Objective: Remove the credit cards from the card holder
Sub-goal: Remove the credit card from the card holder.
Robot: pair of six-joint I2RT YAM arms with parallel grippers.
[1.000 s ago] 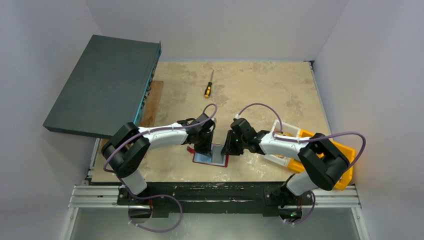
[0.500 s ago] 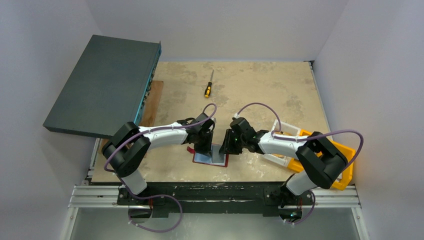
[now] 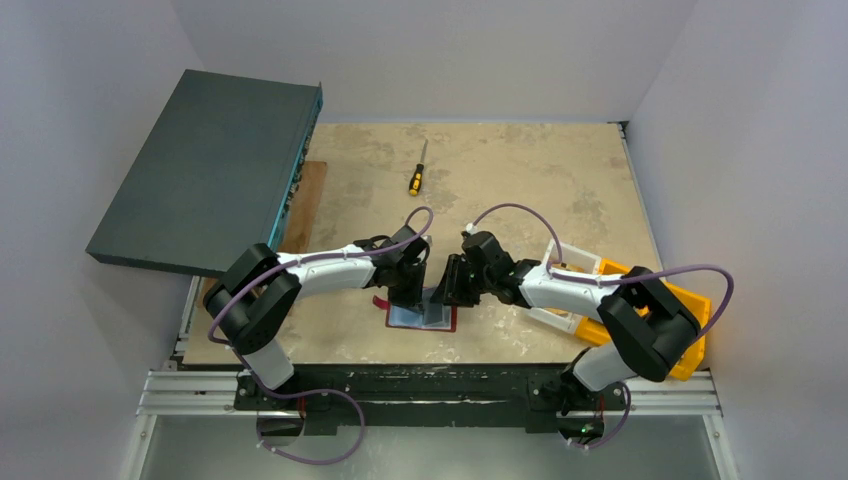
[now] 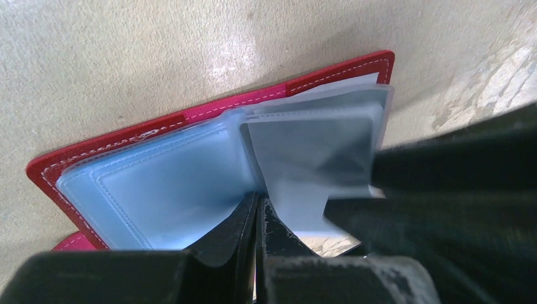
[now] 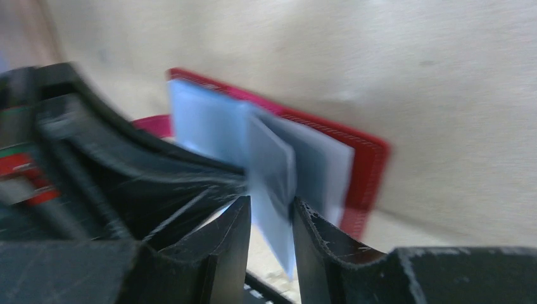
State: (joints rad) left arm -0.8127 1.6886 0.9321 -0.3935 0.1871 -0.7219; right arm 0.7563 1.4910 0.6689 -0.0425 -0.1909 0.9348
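Close to the near edge of the table [image 3: 520, 180], between the two arms, the holder [image 3: 412, 318] lies open and flat. Its red cover is down and its pale blue plastic sleeves face up. A small red tab [image 4: 71, 241] sticks out at its left side.

The left gripper [image 4: 256, 209] comes onto the holder from the left. Its jaws are closed together with nothing between them, and the tips are at the middle fold, where the sleeves are bound.

The right gripper [image 5: 271, 206] reaches in from the right. Its jaws stand a little apart. One sleeve [image 5: 273, 164], lifted from the right half, stands slanted in the gap, which is wider than the sleeve is thick. The other sleeves of that half lie behind it, against the cover.

Further right, by the right arm, a white bin [image 3: 575, 262] stands just beside an orange bin [image 3: 690, 320]. On the left a wooden board [image 3: 305, 205] lies next to a big dark box [image 3: 210, 170]. At the back a screwdriver [image 3: 416, 176] lies alone.
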